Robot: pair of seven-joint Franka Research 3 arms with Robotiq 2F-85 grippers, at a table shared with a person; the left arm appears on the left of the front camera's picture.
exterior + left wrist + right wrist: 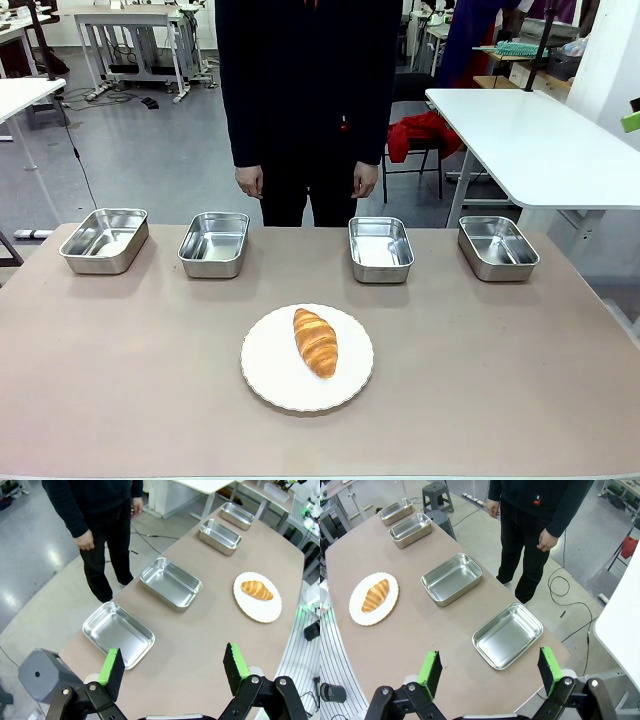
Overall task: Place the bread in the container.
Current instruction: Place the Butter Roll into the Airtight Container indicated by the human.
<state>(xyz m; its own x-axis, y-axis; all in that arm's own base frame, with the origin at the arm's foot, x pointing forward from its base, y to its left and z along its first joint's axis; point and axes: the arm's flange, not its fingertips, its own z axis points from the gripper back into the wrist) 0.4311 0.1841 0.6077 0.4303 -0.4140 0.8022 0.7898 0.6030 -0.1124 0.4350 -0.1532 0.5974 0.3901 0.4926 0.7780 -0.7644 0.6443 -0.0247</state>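
On the left gripper (172,661): spread wide apart, clamping nothing, touching nothing. Just ahead of its left green pad (111,667), a small shiny rectangular stainless-steel pan (118,632); well ahead and right of those jaws, the golden-brown ridged croissant (256,590) lying on a round white plate (260,614). On the right gripper (489,662): equally wide apart, empty. Another such pan (507,636) just ahead between the jaws, croissant far ahead to their left.

The four steel pans (210,268) are bright polished metal, mirror-glossy inside, with smooth rolled rims. The croissant (315,342) has a ridged, faintly shiny crust. Its white plate (265,375) looks smooth and low-sheen. The table (120,380) top is matt brown-grey. The left gripper (172,650) carries matt green pads (110,666).
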